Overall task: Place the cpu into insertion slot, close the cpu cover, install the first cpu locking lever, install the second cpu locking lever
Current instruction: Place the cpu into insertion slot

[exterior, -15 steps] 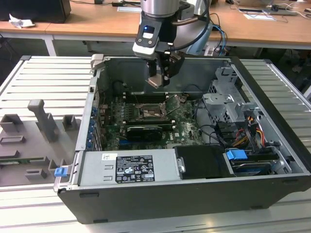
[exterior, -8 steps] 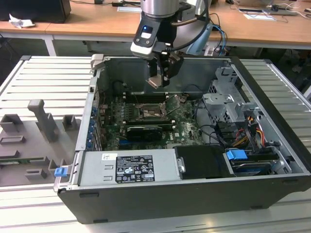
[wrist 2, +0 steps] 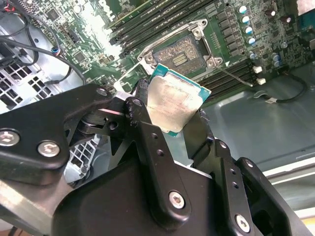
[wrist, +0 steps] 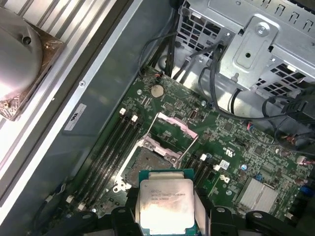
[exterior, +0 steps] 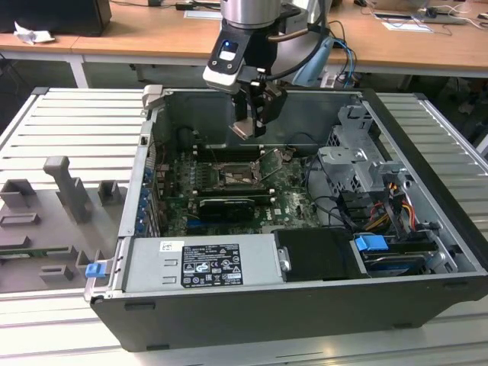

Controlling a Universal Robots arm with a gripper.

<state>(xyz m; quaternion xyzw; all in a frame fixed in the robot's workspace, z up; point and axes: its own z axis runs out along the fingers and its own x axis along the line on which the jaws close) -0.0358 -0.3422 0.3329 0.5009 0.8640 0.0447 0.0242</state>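
Observation:
My gripper [exterior: 248, 122] hangs inside the open computer case, shut on the cpu [exterior: 242, 130], a flat square chip with a pale metal face. In both wrist views the cpu [wrist 2: 173, 101] [wrist: 165, 205] sits clamped by its edges between the two black fingers [wrist 2: 142, 115]. It is held in the air, above and a little behind the insertion slot [exterior: 235, 177] [wrist 2: 183, 50] [wrist: 143, 164]. The dark socket on the green board lies uncovered. The cpu cover [wrist: 173, 129] stands swung up at the socket's edge. A thin locking lever [wrist 2: 232, 77] sticks out beside the socket, unlatched.
Long black memory slots [wrist 2: 147, 19] flank the socket. A metal drive cage [exterior: 352, 156] with cables [exterior: 396, 206] stands on the exterior view's right, and the power supply [exterior: 200, 263] lies in front. Grey fixtures [exterior: 69, 187] sit on the slatted table on the exterior view's left.

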